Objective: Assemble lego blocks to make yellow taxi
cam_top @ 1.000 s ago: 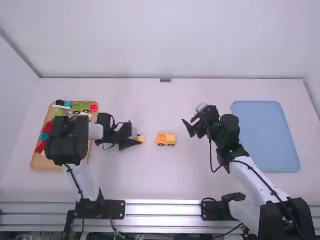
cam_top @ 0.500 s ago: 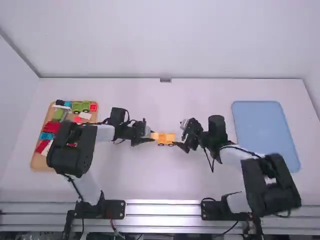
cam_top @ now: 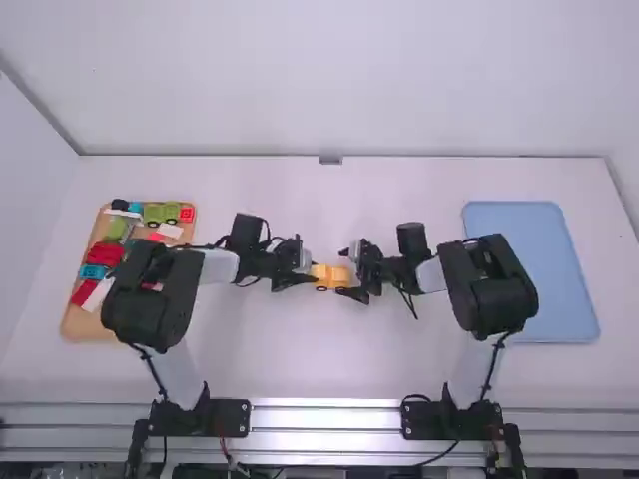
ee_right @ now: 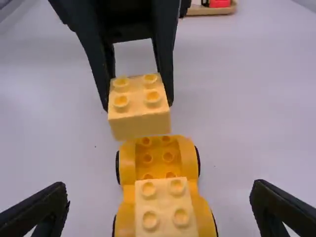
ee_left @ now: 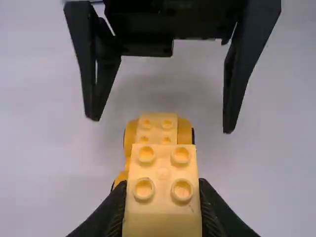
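White table [cam_top: 349, 369] and pale walls [cam_top: 329, 80] surround the work, with one blue tray [cam_top: 529, 269] at the right and one brown tray [cam_top: 78, 324] at the left. The left arm [cam_top: 165, 299] hides part of the brown tray, so its load cannot be fully counted; one green truck [cam_top: 162, 213], one blue block [cam_top: 94, 271] near the arm, and several red and white pieces can be made out. Mid-table stands one yellow base [ee_right: 127, 165], between the grippers, its near end cut off in the right wrist view. Four dark wheels show there, all only in part. Six studs show on the base's bare stretch, two partly covered by the fixed block [ee_right: 166, 210], which has four studs in sight. The left gripper [cam_top: 312, 272] is closed onto the sides of one loose block [ee_left: 163, 192], four studs up, held at the base's left end; whether they touch is hard to tell. In the left wrist view, that loose block covers part of the base. The right gripper [cam_top: 346, 272] has its two fingers spread wide, one to either side of the base, with nothing gripped.
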